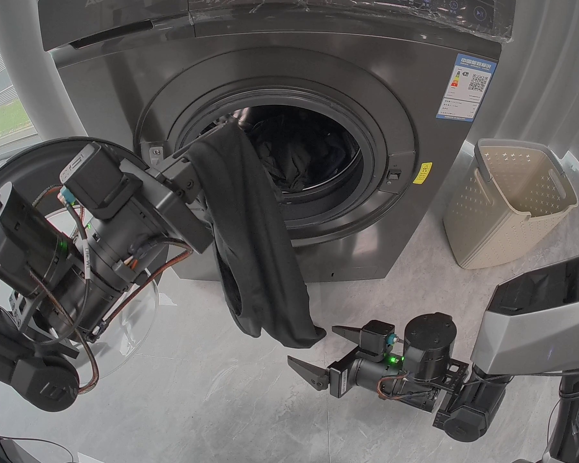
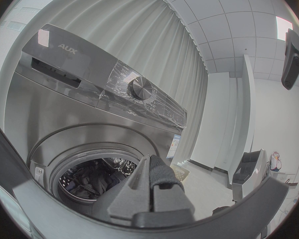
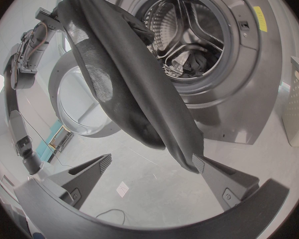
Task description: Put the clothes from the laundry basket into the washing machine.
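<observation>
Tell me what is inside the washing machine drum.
Dark clothes lie in the drum. The hanging black garment, held by the left gripper, hides its left side.

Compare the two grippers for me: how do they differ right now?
The left gripper is shut on the dark garment; the right gripper is open and holds nothing. The left gripper is up at the washing machine door opening; the right gripper is low over the floor, by the dark garment's hanging end. Both are in front of the washing machine.
</observation>
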Controlling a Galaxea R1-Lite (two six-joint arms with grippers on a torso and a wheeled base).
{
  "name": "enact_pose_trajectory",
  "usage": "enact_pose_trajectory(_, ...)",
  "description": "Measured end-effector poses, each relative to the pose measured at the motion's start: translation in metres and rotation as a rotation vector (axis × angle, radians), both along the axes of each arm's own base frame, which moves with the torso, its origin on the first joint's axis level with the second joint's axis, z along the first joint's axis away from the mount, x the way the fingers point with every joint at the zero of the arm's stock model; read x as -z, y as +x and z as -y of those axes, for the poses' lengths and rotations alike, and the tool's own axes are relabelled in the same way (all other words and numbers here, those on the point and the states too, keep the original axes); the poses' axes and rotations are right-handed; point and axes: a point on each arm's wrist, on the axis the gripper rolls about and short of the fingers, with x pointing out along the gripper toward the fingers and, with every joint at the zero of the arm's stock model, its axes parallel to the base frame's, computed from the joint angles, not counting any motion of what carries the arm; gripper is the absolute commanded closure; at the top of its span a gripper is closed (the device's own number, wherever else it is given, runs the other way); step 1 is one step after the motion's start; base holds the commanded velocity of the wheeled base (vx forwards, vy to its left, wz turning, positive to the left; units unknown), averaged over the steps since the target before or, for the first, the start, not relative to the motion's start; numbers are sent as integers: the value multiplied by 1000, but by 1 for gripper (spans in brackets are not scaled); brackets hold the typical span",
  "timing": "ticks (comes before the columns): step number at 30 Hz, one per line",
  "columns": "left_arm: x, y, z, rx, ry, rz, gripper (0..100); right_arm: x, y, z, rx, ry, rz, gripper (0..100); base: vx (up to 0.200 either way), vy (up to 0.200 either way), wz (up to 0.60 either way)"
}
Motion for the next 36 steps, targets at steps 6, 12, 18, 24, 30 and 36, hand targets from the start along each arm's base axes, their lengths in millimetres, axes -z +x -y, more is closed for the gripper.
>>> enact_pose_trajectory(6,1,1,1,0,2,-3,100,-9,-7,-12,-40,27,26,0,0,0,0)
enact_pose_trajectory(12,2,-1,3,9,2,-7,100,-11,-7,-18,-53,38,40,0,0,0,0)
enact_pose_trajectory(18,0,-5,6,25,-2,-4,100,-15,12,-24,-24,74,84,0,0,0,0)
enact_pose_trajectory(24,-1,-8,9,41,-4,1,100,-17,38,-32,14,115,143,0,0,0,0)
enact_pose_trajectory(30,-4,-14,11,62,-11,11,100,-20,60,-39,39,148,194,0,0,0,0)
enact_pose_trajectory(36,-6,-18,12,76,-14,18,100,-15,77,-46,55,161,227,0,0,0,0)
